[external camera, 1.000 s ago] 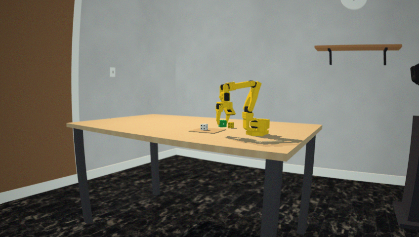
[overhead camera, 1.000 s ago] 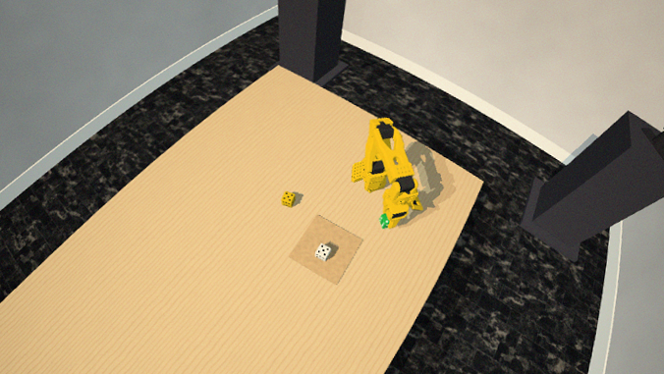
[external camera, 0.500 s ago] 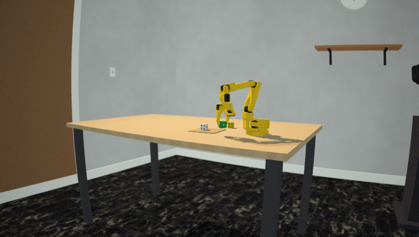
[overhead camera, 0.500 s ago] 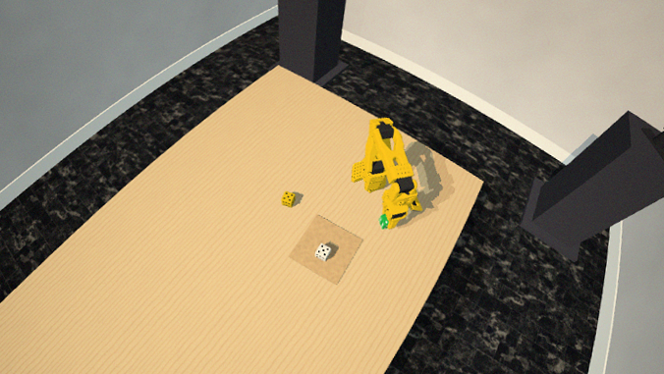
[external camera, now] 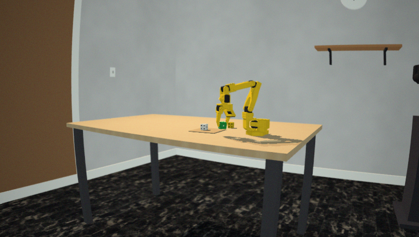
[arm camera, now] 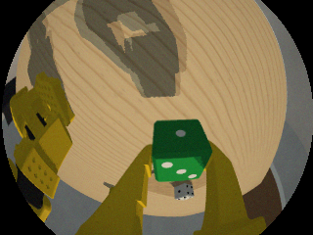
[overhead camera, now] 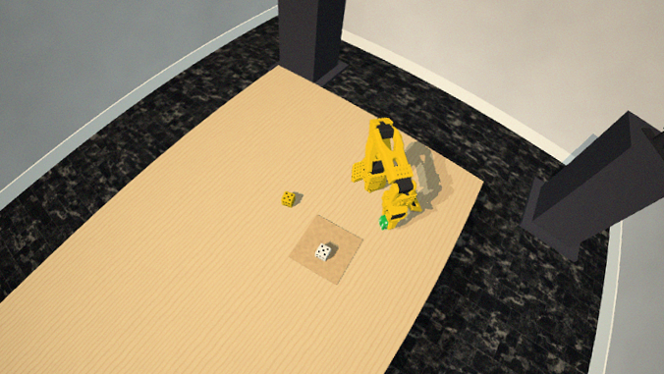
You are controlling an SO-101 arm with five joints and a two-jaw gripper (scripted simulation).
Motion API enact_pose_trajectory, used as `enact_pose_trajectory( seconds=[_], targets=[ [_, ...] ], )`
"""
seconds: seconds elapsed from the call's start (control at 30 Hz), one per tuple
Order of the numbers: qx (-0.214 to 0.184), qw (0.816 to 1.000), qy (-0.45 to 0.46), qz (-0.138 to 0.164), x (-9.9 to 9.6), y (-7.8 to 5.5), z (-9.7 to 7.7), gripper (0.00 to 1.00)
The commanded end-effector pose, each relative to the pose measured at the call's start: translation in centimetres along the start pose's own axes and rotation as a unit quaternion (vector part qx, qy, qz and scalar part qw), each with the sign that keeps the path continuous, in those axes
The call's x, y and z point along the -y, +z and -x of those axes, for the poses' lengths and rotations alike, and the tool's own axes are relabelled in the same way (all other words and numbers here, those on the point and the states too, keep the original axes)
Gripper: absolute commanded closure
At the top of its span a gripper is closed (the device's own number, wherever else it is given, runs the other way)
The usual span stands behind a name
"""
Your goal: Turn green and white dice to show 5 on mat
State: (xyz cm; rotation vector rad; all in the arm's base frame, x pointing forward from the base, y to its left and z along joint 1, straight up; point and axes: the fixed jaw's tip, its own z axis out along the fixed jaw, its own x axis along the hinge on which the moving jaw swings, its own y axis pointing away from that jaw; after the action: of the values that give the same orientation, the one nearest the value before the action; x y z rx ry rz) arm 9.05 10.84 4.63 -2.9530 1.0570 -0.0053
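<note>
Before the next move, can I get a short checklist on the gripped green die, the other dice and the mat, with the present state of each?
1. Yellow gripper shut on the small green die: ok.
2. Green die over the square brown mat: not ok, it is beside the mat, over bare table.
3. Green die's pip faces: faces with one and three pips show in the wrist view; where the 5 face lies: cannot tell.
4. White die fully on the mat: ok.
5. Yellow die apart from the others: ok.
</note>
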Motion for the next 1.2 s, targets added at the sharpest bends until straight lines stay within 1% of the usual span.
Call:
enact_pose_trajectory(
  seconds=[0.0, 0.3, 0.6, 0.87, 1.17],
  targets=[
    [0.001, 1.000, 0.001, -0.018, 0.4, -0.1, 0.1, 1.00],
    [0.001, 1.000, 0.001, -0.018, 0.4, 0.0, 0.1, 1.00],
    [0.001, 1.000, 0.001, -0.018, 0.4, 0.5, 0.1, 1.00],
    [0.001, 1.000, 0.001, -0.018, 0.4, 0.6, 0.1, 1.00],
    [0.001, 1.000, 0.001, -0.018, 0.5, 1.1, 0.1, 1.00]
  ],
)
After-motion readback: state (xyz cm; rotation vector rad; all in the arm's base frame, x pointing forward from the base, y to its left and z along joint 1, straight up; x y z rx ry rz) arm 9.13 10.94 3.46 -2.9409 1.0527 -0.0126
